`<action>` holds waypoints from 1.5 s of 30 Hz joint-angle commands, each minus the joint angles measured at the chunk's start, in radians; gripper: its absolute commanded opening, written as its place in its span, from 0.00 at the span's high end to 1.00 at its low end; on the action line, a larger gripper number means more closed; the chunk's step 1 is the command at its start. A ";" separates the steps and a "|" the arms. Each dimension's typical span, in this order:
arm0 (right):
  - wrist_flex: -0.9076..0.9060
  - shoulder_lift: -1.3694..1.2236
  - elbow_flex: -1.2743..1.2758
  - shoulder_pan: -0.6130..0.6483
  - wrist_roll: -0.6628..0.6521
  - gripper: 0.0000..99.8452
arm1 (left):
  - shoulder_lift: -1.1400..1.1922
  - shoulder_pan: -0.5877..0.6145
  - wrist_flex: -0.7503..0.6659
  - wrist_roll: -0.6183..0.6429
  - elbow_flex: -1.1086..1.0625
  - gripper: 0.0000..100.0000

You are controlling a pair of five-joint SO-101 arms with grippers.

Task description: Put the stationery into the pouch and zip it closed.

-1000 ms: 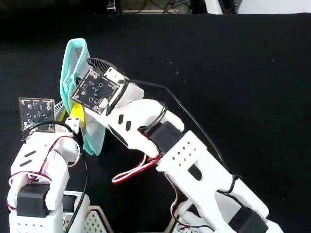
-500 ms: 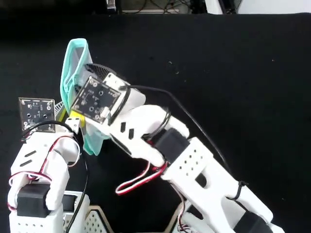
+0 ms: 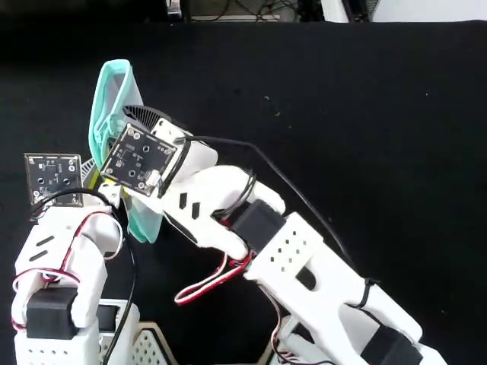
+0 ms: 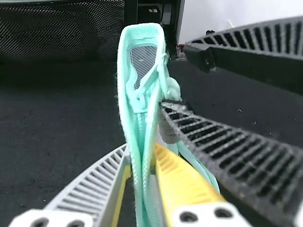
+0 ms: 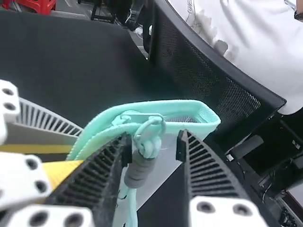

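Observation:
A mint green pouch (image 3: 106, 95) is held on edge above the table's left. My left gripper (image 4: 142, 163) is shut on the pouch's (image 4: 141, 61) near end, its zipper edge pinched between the grey and the yellow finger. In the high view the left gripper (image 3: 106, 188) sits at the pouch's left side. My right gripper (image 5: 154, 142) is open, its black fingers standing on either side of the grey zipper pull (image 5: 141, 165) with its mint cord. The pull (image 4: 165, 131) rests against one black finger (image 4: 199, 137). The pouch's (image 5: 156, 111) inside is partly visible.
The black table (image 3: 342, 114) spreads wide to the right and far side. The right arm's white body (image 3: 304, 266) crosses from the front right toward the pouch. A black mesh chair back (image 5: 203, 80) stands beyond the table.
The right arm's wrist has shifted a little to the left over the pouch, and the pouch's top has leaned slightly left. The left arm has hardly moved.

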State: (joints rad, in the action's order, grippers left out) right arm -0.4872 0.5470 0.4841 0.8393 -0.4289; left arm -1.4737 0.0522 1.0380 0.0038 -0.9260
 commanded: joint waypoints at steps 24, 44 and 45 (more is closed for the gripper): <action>0.048 -0.010 -0.013 -0.043 0.006 0.83 | -0.046 -0.079 0.020 -0.005 0.018 0.93; 0.081 -0.008 -0.008 -0.078 0.002 0.99 | -0.101 -0.077 0.018 -0.046 -0.007 0.93; 0.083 -0.004 -0.012 -0.094 0.006 0.99 | -0.101 -0.077 0.017 -0.046 -0.007 0.93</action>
State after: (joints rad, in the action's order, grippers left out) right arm -0.4350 0.5347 0.4841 0.7917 -0.4335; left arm -1.5597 -0.0015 1.0610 -0.0253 -0.9459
